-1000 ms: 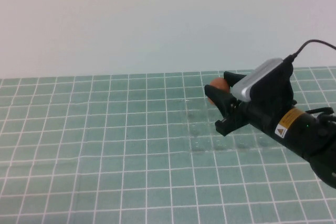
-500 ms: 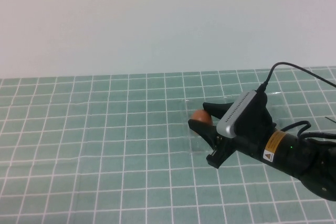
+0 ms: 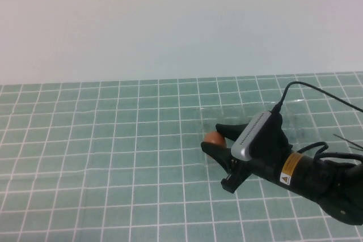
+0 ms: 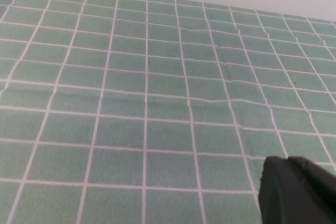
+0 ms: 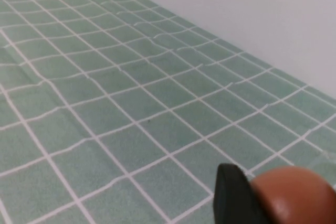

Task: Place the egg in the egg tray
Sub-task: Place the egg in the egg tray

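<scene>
The orange-brown egg [image 3: 214, 138] is held between the black fingers of my right gripper [image 3: 219, 138], just above the green tiled table. The gripper is shut on it, over the near left part of the clear egg tray [image 3: 295, 118], which shows only as faint glints and cup outlines. In the right wrist view the egg [image 5: 294, 195] sits against one black finger [image 5: 233, 198]. My left gripper [image 4: 287, 161] shows only in the left wrist view, as dark fingertips pressed together over bare tiles. It is empty and out of the high view.
The table is a green mat with a white grid [image 3: 113, 140], backed by a plain pale wall [image 3: 170, 21]. The right arm's body and cable [image 3: 317, 179] lie across the near right of the table.
My right gripper has carried the egg from the tray's far side toward the near left and lowered it closer to the table. The left gripper's earlier state is not shown.
</scene>
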You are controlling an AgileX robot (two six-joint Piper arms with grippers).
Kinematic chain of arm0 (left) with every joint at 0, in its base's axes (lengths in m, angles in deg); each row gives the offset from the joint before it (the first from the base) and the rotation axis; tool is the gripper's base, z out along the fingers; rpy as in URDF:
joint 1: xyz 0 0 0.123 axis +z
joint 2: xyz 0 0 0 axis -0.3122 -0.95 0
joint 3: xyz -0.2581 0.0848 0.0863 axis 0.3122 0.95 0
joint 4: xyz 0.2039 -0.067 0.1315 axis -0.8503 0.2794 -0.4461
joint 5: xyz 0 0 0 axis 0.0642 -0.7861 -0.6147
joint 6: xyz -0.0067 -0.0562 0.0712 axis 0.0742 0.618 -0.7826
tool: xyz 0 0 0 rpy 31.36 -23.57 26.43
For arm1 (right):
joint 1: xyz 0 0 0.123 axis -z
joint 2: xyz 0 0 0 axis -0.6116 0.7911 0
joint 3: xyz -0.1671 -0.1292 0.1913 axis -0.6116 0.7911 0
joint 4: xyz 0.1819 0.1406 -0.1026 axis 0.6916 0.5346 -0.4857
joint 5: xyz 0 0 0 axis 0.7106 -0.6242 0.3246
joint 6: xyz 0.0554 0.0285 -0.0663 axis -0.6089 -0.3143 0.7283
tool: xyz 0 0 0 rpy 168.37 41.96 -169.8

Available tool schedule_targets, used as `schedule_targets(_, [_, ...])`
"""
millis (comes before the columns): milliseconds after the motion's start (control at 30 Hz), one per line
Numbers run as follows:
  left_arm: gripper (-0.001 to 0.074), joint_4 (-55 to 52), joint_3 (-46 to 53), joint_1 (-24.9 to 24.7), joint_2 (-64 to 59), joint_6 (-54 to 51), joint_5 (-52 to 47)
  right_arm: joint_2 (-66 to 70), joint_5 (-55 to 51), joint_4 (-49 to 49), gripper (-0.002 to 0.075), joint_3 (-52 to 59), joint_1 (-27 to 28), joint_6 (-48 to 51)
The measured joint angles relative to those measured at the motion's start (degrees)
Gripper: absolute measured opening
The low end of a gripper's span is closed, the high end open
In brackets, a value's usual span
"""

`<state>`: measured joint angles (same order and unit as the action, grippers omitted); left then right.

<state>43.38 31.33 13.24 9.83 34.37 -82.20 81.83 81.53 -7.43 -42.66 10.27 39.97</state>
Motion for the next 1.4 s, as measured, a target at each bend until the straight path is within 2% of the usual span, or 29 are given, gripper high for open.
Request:
schedule_targets(900, [-0.0001,0.0,0.0,0.0,0.0,0.0,0.0,1.7,2.6,3.0,0.0335,-0.4,0.0,1.7])
schedule_targets(1400, [-0.0001,0.0,0.0,0.0,0.0,0.0,0.0,3.3,-0.1,2.1,0.0334,-2.0,0.0,1.9])
